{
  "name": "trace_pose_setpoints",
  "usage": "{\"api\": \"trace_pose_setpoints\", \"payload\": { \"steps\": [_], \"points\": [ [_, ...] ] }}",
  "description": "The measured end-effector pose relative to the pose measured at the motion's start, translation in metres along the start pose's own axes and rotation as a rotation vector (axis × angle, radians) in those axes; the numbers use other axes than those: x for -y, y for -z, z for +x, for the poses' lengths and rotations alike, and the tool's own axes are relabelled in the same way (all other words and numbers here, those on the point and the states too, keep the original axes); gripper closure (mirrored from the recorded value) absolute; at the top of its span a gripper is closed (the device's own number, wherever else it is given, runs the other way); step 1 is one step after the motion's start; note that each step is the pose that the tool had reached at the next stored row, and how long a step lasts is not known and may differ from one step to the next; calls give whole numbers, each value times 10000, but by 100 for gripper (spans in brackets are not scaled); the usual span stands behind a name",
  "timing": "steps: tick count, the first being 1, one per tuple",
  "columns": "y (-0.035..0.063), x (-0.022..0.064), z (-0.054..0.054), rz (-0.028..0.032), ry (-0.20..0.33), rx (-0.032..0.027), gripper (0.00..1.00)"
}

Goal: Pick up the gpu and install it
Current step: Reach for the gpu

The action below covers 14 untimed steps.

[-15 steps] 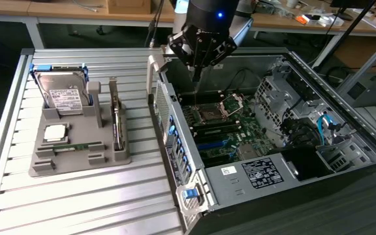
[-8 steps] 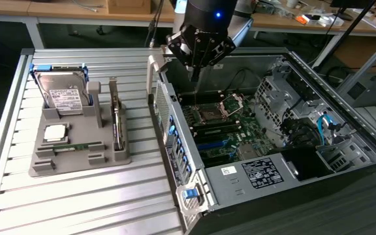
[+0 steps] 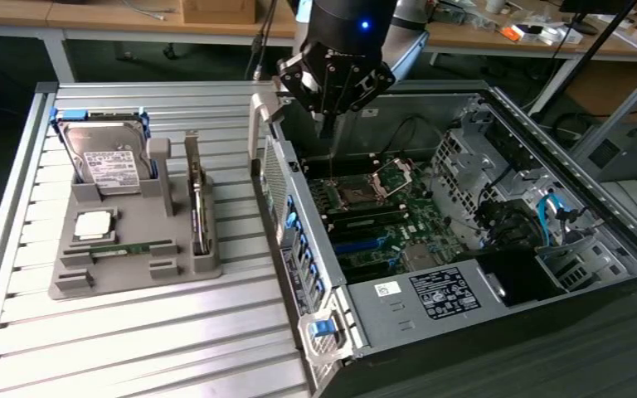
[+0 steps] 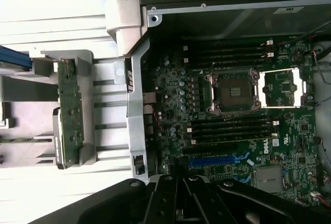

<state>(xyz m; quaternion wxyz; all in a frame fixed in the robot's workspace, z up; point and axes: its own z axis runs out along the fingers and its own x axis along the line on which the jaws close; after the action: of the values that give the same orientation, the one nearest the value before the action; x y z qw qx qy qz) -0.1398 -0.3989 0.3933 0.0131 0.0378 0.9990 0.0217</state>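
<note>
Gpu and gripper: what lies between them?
In the exterior view, the computer case's metal wall stands between the gpu and the gripper.

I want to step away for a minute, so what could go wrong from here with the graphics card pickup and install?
The gripper hangs shut just inside the case wall; a low sideways move toward the gpu could clip that wall. The gpu stands on edge in a narrow slot of the holder; an off-centre grasp might jam it.
</note>
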Motion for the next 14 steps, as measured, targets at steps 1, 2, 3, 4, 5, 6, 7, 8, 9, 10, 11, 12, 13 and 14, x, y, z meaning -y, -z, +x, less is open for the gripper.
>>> {"api": "trace_pose_setpoints", "payload": {
  "steps": [1, 2, 3, 4, 5, 6, 7, 8, 9, 10, 11, 12, 13, 14],
  "points": [
    [0, 0, 4, 0, -1, 0, 89],
    [0, 0, 8, 0, -1, 0, 89],
    [0, 1, 12, 0, -1, 0, 89],
    [0, 1, 16, 0, -1, 0, 89],
    [1, 2, 22, 0, -1, 0, 89],
    [1, 2, 25, 0, -1, 0, 89],
    [1, 2, 31, 0, 0, 0, 89],
    [1, 3, 35, 0, 0, 0, 89],
    [1, 3, 40, 0, 0, 0, 89],
    [1, 3, 44, 0, 0, 0, 89],
    [1, 4, 48, 0, 0, 0, 89],
    [1, 4, 55, 0, 0, 0, 89],
    [1, 5, 60, -1, 0, 1, 89],
    [1, 4, 63, -1, -1, 1, 89]
  ]
}}
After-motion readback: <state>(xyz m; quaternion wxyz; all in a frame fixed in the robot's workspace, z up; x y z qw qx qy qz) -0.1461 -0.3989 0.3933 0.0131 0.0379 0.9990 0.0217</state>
